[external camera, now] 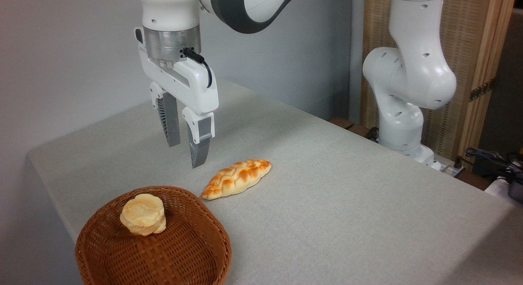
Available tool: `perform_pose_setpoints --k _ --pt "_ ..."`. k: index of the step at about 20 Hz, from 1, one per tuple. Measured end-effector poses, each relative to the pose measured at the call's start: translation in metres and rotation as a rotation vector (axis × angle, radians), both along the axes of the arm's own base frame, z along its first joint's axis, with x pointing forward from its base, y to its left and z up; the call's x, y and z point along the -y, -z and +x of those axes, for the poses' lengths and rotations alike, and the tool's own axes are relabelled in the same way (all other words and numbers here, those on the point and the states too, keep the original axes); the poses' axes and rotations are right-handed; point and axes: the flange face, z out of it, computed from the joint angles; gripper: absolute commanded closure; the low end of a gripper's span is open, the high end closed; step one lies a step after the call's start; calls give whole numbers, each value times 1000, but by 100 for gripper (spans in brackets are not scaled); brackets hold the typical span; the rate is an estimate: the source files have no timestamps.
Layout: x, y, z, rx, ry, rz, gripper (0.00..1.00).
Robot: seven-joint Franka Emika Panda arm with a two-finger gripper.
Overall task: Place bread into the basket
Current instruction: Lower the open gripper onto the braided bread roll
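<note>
Open claw above the table, bread still out of the basket.

The gripper (pixel 184 152) hangs empty, fingers parted; the bread (pixel 237 179) lies just right and below, mid-table, long axis slanting away from the basket (pixel 192 252) at the near-left corner.

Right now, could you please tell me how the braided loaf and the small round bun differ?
The braided loaf is long, leaf-shaped with pointed ends; the round bun is short and squat. The loaf is golden-orange with a browned lattice crust; the bun is pale yellow and plainer. The loaf lies flat on the grey table, outside the wicker basket; the bun sits inside it. Both are baked goods, and the open claw touches neither.
</note>
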Motion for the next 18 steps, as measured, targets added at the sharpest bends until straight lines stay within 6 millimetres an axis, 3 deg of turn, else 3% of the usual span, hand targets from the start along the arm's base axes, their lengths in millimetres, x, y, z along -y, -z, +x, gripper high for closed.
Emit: perform_pose_setpoints --k 10,18 --pt "18 42 -18 -116 40 18 0" --pt "26 98 -53 -221 117 39 0"
